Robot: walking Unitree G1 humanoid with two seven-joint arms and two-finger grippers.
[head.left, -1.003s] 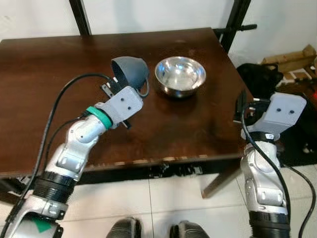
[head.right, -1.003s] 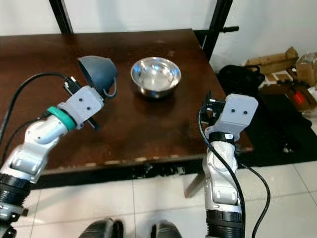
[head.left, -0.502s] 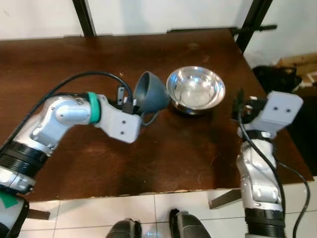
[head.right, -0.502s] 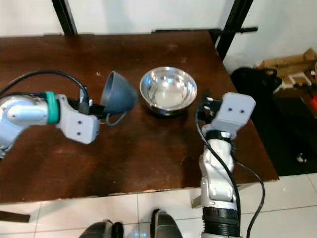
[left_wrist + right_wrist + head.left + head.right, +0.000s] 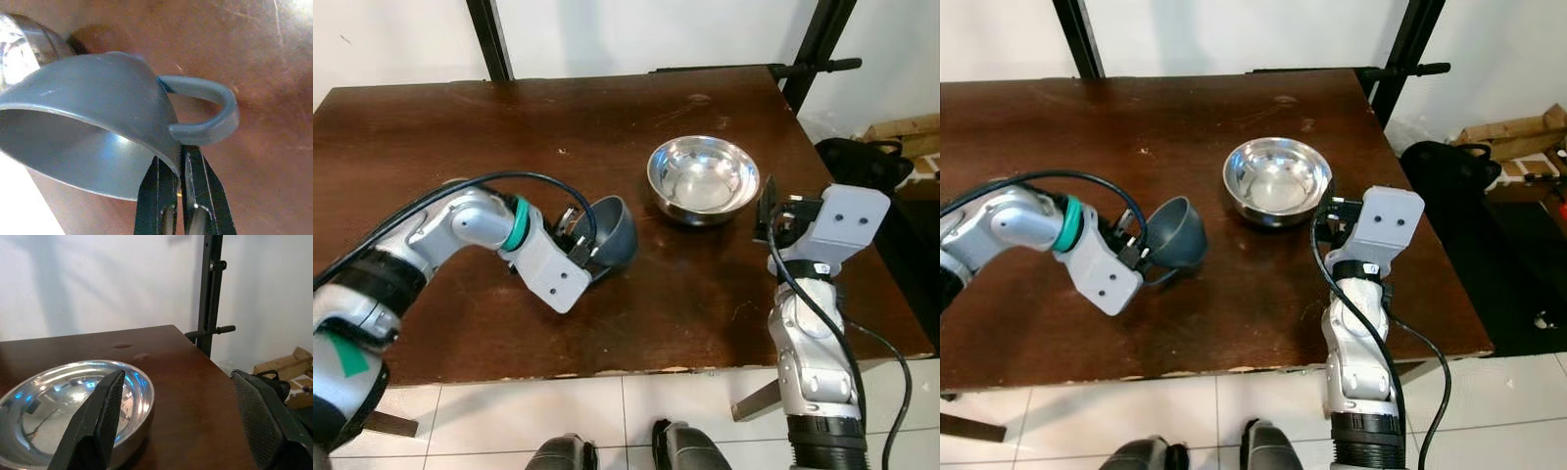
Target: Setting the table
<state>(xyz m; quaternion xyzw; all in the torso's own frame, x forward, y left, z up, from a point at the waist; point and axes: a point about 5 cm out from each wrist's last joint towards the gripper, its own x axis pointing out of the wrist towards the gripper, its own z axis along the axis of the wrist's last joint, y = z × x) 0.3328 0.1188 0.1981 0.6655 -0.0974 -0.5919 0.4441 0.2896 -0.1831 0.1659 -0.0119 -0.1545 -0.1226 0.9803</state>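
Left of frame centre, the left gripper (image 5: pixel 576 245) fingers pinch the grey cup (image 5: pixel 610 233) rim, mouth tilted sideways; the right gripper (image 5: pixel 181 416) stands spread by the steel bowl (image 5: pixel 702 178).

A dark wooden table (image 5: pixel 431 127) stands on white floor tiles (image 5: pixel 636 411) before a white wall (image 5: pixel 1234 34).

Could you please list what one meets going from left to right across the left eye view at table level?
Left claw pinching the rim of the grey handled cup → shiny steel bowl → right claw, open beside the bowl.
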